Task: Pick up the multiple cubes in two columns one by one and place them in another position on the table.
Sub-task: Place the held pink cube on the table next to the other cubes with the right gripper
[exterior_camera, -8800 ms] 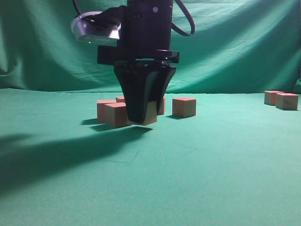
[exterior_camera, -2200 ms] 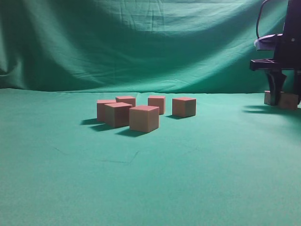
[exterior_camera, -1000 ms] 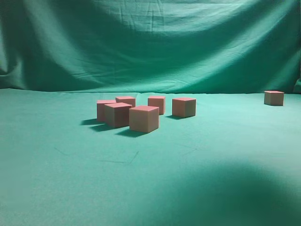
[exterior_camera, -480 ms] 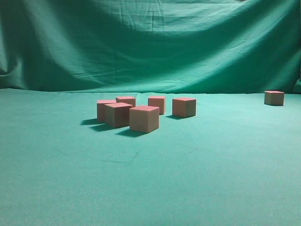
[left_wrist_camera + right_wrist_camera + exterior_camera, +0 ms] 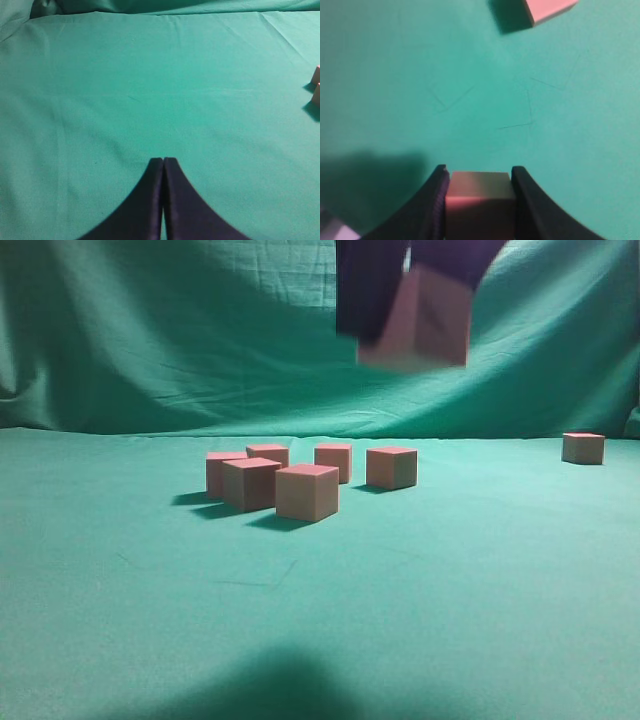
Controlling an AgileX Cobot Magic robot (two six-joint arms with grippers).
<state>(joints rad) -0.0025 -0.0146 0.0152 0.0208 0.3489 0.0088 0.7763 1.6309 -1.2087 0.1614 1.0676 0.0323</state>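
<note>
A small tan wooden cube with a reddish-pink top [image 5: 479, 202] is clamped between the black right gripper's [image 5: 479, 200] fingers, held high at upper centre above six like cubes [image 5: 307, 491] on the green cloth table [image 5: 450, 570]. The black left gripper [image 5: 163, 165] is pressed together, empty.

The exterior view sits low, near table [image 5: 450, 570] height, looking level across the green cloth toward the draped backdrop [image 5: 180, 340], with the cubes [image 5: 306, 492] mid-frame. The left wrist view looks down at a slant past its own gripper [image 5: 163, 162] at lower centre, catching cube edges at right. The right wrist view looks nearly straight down, close, its gripper [image 5: 479, 176] at the bottom, sharing the cloth and a cube at upper right
</note>
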